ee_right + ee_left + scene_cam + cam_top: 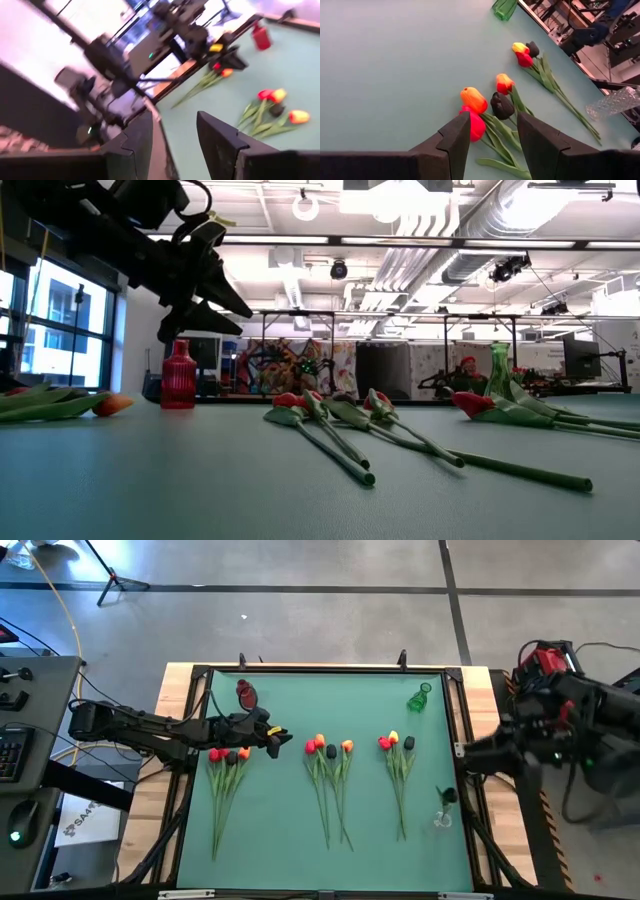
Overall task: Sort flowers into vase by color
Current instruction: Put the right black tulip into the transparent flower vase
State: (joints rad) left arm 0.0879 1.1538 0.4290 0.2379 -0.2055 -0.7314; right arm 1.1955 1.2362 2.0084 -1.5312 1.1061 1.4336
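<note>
Table mat (280,840): smooth teal sheet in a dark frame on pale wood.
Clear vase (443,819): faceted glass, standing upright at the mat's right edge, nearest the front.
Flowers: three bunches lie flat on the mat, with long thin green stems and narrow leaves running toward the front edge.
Left bunch (226,775): red and orange heads, plus a dark one.
Middle bunch (330,775): red, orange and dark heads.
Right bunch (398,765): red and yellow heads, with one dark.
Left gripper (283,738): matte black, angular fingers apart and empty, raised over the mat between the left and middle bunches.
Right gripper (172,132): off the mat's right side, dark blocky fingers apart, nothing between them.
Red vase (246,694): ribbed translucent bottle, upright, far left.
Green vase (418,698): translucent, far right.
</note>
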